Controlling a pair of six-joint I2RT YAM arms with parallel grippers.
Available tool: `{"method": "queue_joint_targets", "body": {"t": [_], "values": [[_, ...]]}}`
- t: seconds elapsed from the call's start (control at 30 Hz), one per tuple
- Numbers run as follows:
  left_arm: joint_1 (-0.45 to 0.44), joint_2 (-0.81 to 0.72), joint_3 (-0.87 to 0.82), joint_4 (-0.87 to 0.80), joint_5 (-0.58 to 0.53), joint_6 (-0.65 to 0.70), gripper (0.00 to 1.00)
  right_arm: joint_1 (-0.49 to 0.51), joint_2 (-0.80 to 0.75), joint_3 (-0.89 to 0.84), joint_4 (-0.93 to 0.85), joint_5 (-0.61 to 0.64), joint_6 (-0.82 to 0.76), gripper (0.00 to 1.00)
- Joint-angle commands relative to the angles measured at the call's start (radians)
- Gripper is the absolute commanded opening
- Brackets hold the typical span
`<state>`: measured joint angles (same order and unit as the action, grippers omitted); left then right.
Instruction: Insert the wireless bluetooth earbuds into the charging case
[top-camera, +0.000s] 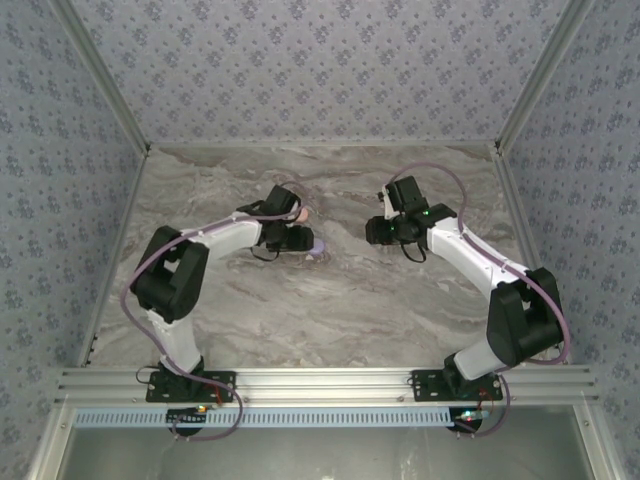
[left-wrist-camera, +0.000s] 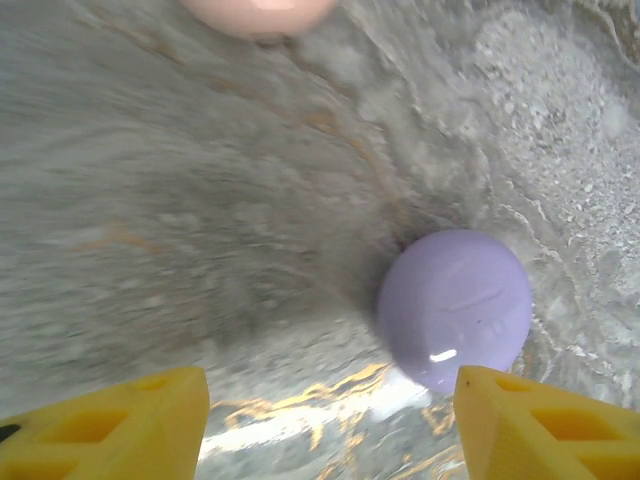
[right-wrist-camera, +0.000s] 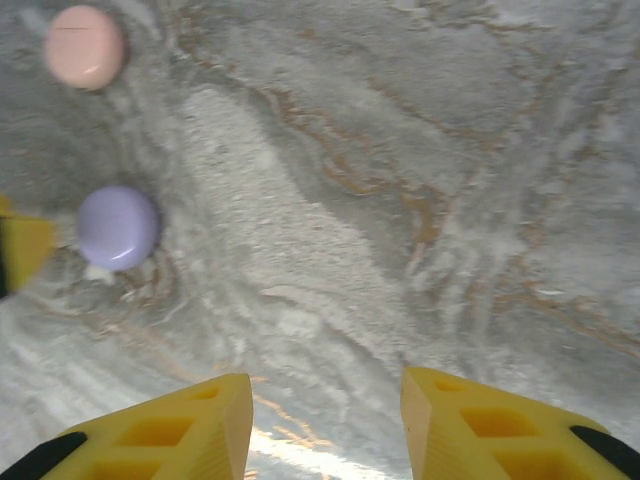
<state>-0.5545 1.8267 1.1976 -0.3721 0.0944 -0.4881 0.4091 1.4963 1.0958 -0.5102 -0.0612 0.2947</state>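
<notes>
A purple round charging case (left-wrist-camera: 455, 305), lid shut, lies on the marble table just ahead of my left gripper (left-wrist-camera: 330, 430), beside its right finger. That gripper is open with nothing between its yellow fingers (left-wrist-camera: 110, 430). A salmon-pink round case (left-wrist-camera: 260, 12) lies farther off, also shut. From above, the left gripper (top-camera: 305, 240) sits next to the purple case (top-camera: 318, 250) and the pink case (top-camera: 300, 212). My right gripper (right-wrist-camera: 325, 420) is open and empty over bare marble, well to the right of both cases (right-wrist-camera: 118, 227). The earbuds are out of view.
The marble table (top-camera: 330, 300) is walled by patterned panels on three sides. Both arm bases are bolted to the aluminium rail (top-camera: 320, 382) at the near edge. The right gripper (top-camera: 372, 230) faces the left one across a short gap.
</notes>
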Motion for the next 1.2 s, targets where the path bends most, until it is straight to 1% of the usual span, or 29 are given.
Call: {"method": "queue_joint_targets", "body": {"t": [0.0, 0.13, 0.23, 0.3, 0.47, 0.63, 0.8, 0.83, 0.9, 1.0, 1.17], "values": [[0.021, -0.118, -0.005, -0.088, -0.142, 0.071, 0.66, -0.022, 0.001, -0.024, -0.023, 0.19, 0.01, 0.47], [0.057, -0.214, -0.045, -0.115, -0.207, 0.112, 0.66, -0.062, -0.001, -0.044, -0.012, 0.284, 0.002, 0.48], [0.096, -0.282, -0.075, -0.13, -0.27, 0.136, 0.65, -0.092, -0.002, -0.065, 0.009, 0.336, -0.016, 0.5], [0.128, -0.326, -0.095, -0.133, -0.292, 0.152, 0.65, -0.112, -0.007, -0.082, 0.029, 0.36, -0.031, 0.51], [0.199, -0.427, -0.156, -0.115, -0.387, 0.202, 0.69, -0.192, -0.039, -0.15, 0.117, 0.352, -0.068, 0.51], [0.264, -0.51, -0.246, -0.029, -0.446, 0.271, 0.77, -0.29, -0.086, -0.241, 0.232, 0.266, -0.096, 0.51], [0.323, -0.582, -0.383, 0.158, -0.437, 0.349, 0.78, -0.391, -0.119, -0.326, 0.329, 0.149, -0.086, 0.54], [0.332, -0.601, -0.419, 0.207, -0.425, 0.368, 0.79, -0.407, -0.127, -0.344, 0.349, 0.114, -0.112, 0.55], [0.349, -0.63, -0.487, 0.301, -0.395, 0.406, 0.79, -0.421, -0.159, -0.386, 0.415, 0.107, -0.148, 0.54], [0.377, -0.661, -0.574, 0.425, -0.353, 0.447, 0.79, -0.433, -0.225, -0.494, 0.579, 0.103, -0.206, 0.55], [0.444, -0.675, -0.67, 0.601, -0.26, 0.456, 0.8, -0.448, -0.28, -0.612, 0.764, 0.066, -0.276, 0.57]]}}
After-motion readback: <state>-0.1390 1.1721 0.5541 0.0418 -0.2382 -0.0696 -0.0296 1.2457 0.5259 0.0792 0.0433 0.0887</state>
